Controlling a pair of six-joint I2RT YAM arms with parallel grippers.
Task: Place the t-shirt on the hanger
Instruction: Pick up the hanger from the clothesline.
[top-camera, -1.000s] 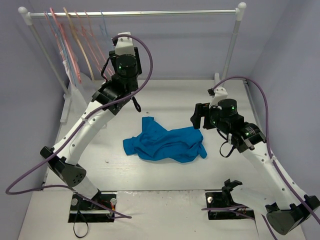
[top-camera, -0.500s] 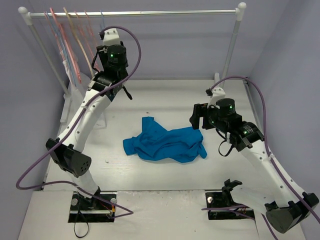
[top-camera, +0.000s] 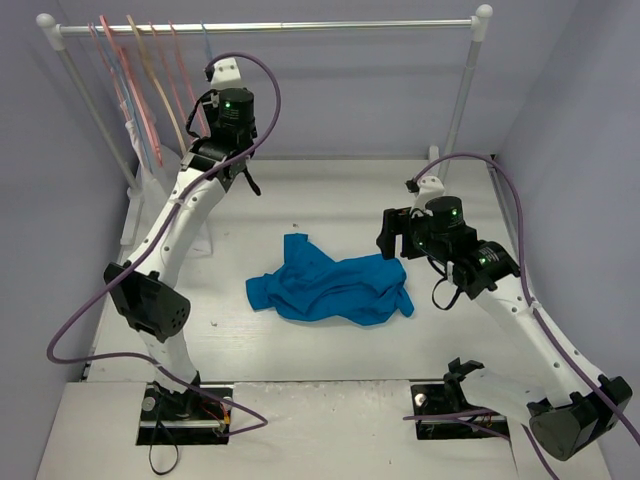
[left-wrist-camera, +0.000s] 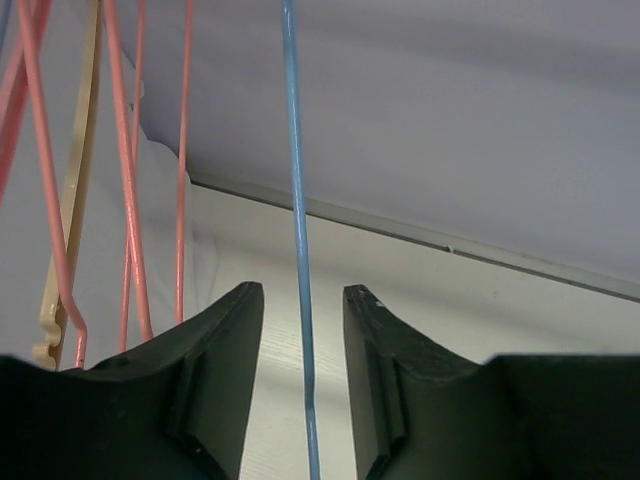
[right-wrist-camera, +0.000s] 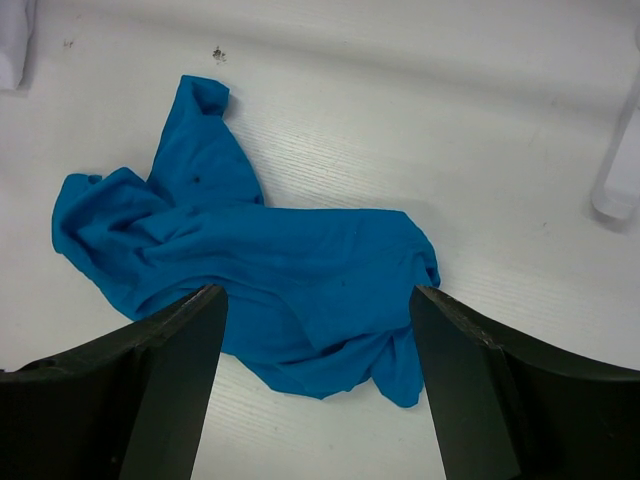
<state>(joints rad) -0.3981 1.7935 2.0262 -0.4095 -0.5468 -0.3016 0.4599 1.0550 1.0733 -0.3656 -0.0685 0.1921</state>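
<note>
By the rail (top-camera: 300, 26), left end effector (left-wrist-camera: 303, 292) (part-open) straddles hanger (left-wrist-camera: 293, 150).

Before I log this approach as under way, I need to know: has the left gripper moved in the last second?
Yes: the left gripper has travelled down and left, toward the left end of the rail, and now straddles the hanger.

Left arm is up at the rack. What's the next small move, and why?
Probably close the left gripper on the hanger: its light-blue wire runs between the open jaws, apparently touching neither. The t-shirt lies crumpled, and it needs that hanger brought down first.
</note>
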